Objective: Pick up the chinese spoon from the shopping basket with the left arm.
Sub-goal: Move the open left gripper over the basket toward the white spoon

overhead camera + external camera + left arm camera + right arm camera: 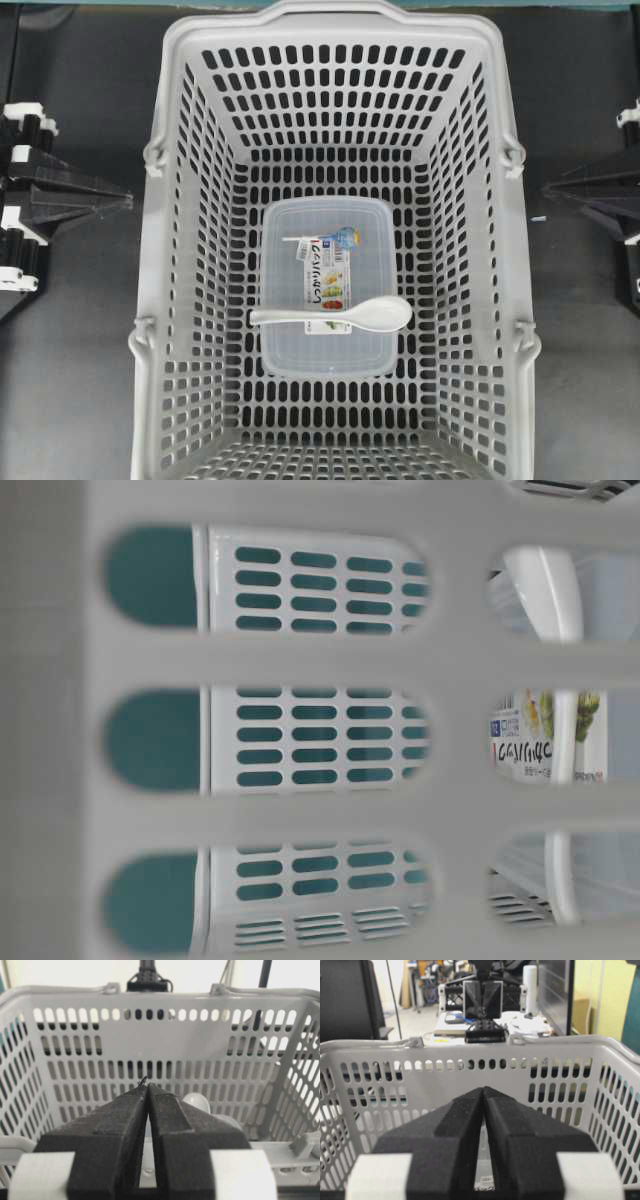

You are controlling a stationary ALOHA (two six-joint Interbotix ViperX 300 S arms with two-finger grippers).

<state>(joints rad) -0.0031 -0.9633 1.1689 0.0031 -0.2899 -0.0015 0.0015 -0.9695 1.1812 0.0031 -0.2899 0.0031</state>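
Observation:
The white chinese spoon (345, 315) lies across the lid of a clear labelled container (325, 240) on the floor of the light-grey shopping basket (165, 250), bowl toward the right. Its bowl shows in the left wrist view (198, 1102) behind the jaws, and it also shows in the table-level view (552, 590). My left gripper (126, 200) is shut and empty, outside the basket's left wall; in its wrist view (148, 1085) the tips meet. My right gripper (546, 194) is shut and empty, outside the right wall, tips together in its wrist view (483, 1089).
The basket's high slotted walls (150, 1045) stand between each gripper and the spoon. The basket rim (470, 1050) fills the right wrist view, with the opposite arm (482, 1000) beyond it. The container label (548, 735) shows through the wall slots. Dark table (70, 350) lies on both sides.

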